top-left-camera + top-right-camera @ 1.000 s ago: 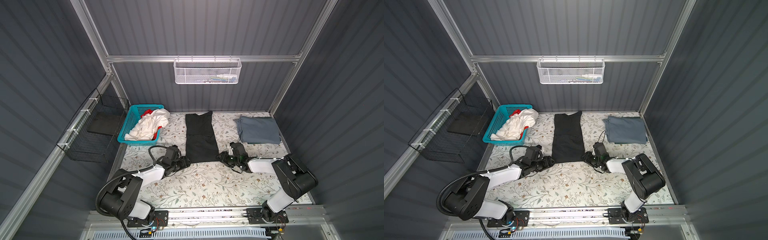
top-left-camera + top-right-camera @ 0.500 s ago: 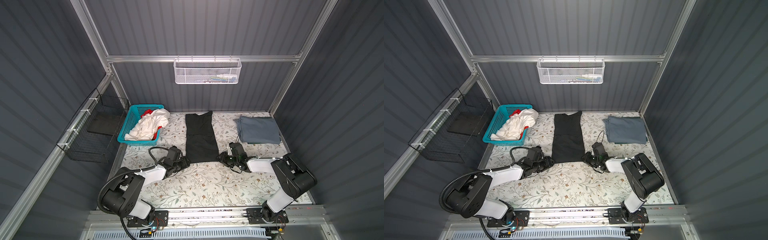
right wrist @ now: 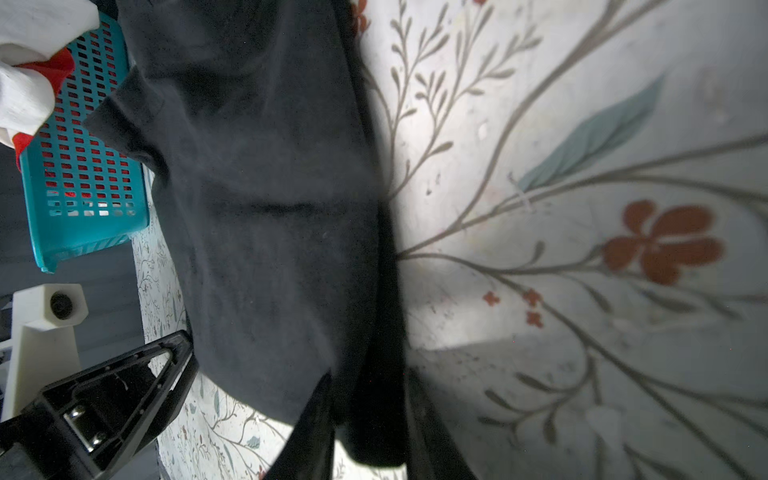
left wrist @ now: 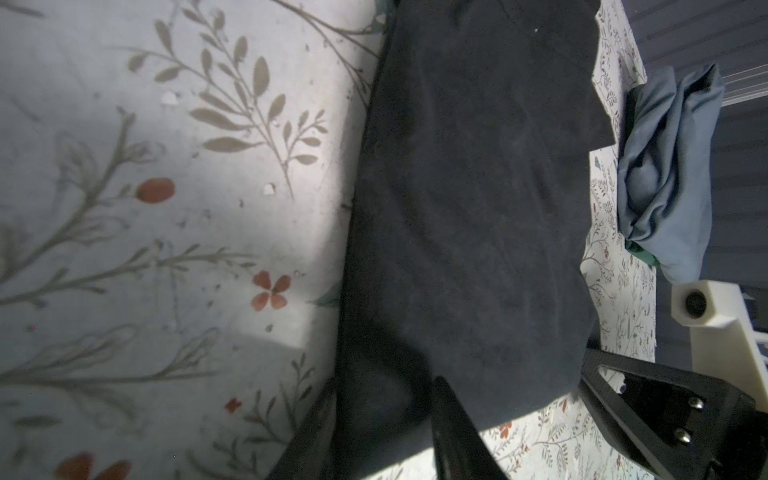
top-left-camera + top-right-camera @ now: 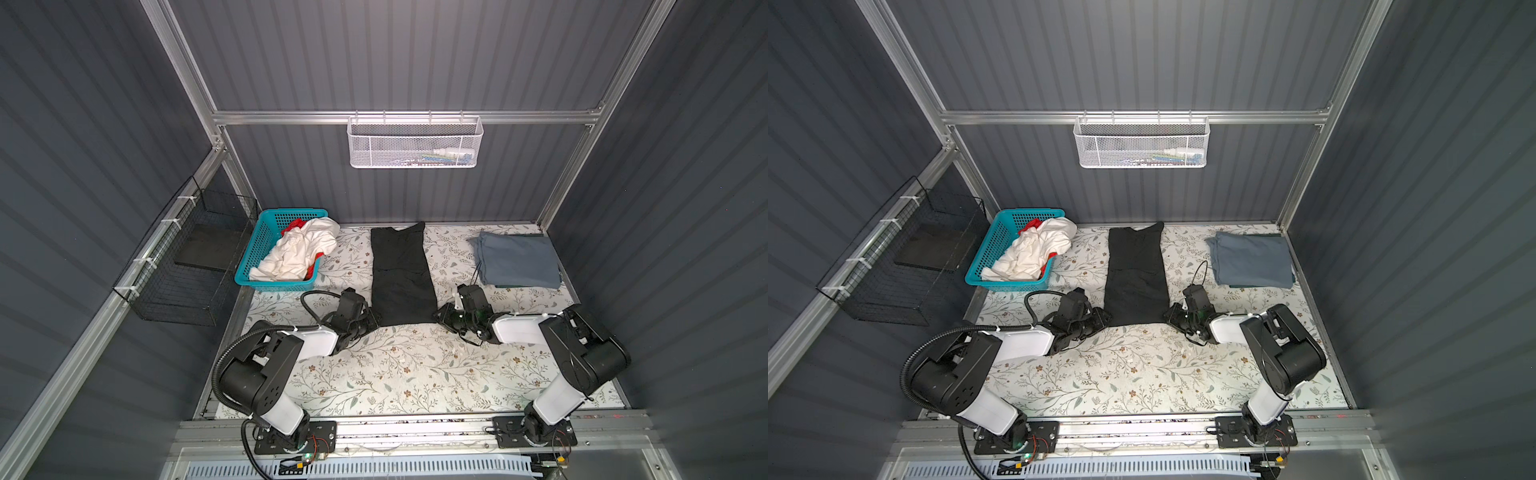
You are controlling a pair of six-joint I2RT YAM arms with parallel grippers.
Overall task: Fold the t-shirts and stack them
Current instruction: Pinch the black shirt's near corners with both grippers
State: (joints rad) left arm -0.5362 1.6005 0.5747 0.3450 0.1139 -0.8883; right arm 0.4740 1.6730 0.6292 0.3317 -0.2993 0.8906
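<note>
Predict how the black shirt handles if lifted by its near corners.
Likely floppy: the black t-shirt lies flat with soft creases, so its middle should sag between the left gripper and right gripper. Probably light: thin cloth. Its folded layers may slide apart unless each pinch catches all.

Black t-shirt (image 5: pixel 401 274) narrow strip, centre; blue-grey t-shirt (image 5: pixel 517 259) folded, right; white t-shirt (image 5: pixel 299 249), red t-shirt (image 5: pixel 293 225) bunched in basket (image 5: pixel 272 286).

Top views look down; wrist views hug t-shirt (image 4: pixel 457 208).

Red t-shirt (image 5: pixel 293 225) mostly buried under the white t-shirt (image 5: pixel 299 249); white mesh basket (image 5: pixel 374 146) contents too small to make out.
</note>
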